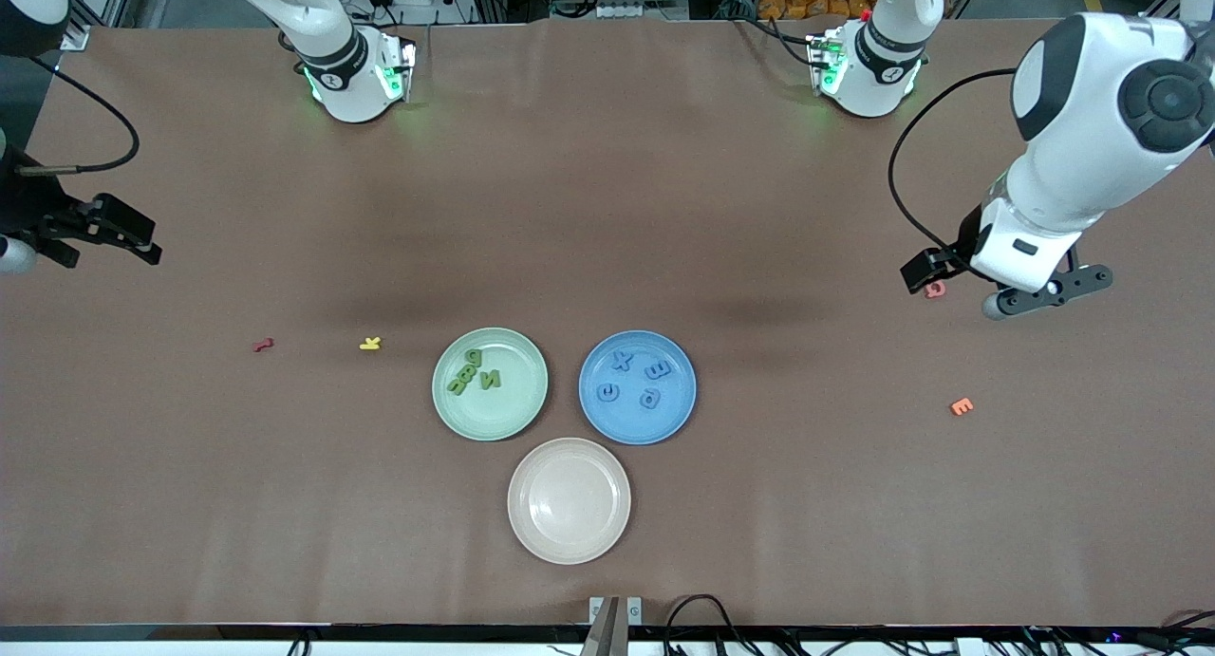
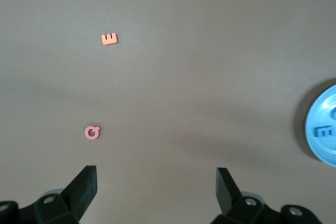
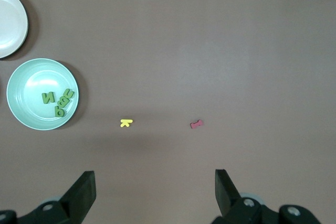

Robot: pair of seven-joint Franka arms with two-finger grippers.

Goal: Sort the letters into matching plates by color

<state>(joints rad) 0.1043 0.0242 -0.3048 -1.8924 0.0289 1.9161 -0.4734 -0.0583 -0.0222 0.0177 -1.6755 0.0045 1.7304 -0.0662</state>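
Several green letters (image 1: 475, 371) lie together in the pale green plate (image 1: 503, 417) near the table's middle. Beside it, toward the left arm's end, the blue plate (image 1: 636, 430) holds several blue letters (image 1: 634, 379). In the right wrist view the green plate (image 3: 29, 116) shows with its green letters (image 3: 58, 100). The blue plate's rim (image 2: 321, 153) shows in the left wrist view. My left gripper (image 2: 156, 182) hangs open and empty over the left arm's end of the table, above a pink letter. My right gripper (image 3: 155, 182) hangs open and empty over the right arm's end.
A beige plate (image 1: 569, 500) stands empty, nearer the front camera than the two coloured plates. A pink letter (image 1: 935, 290) and an orange E (image 1: 962, 406) lie toward the left arm's end. A yellow K (image 1: 370, 344) and a red letter (image 1: 263, 346) lie toward the right arm's end.
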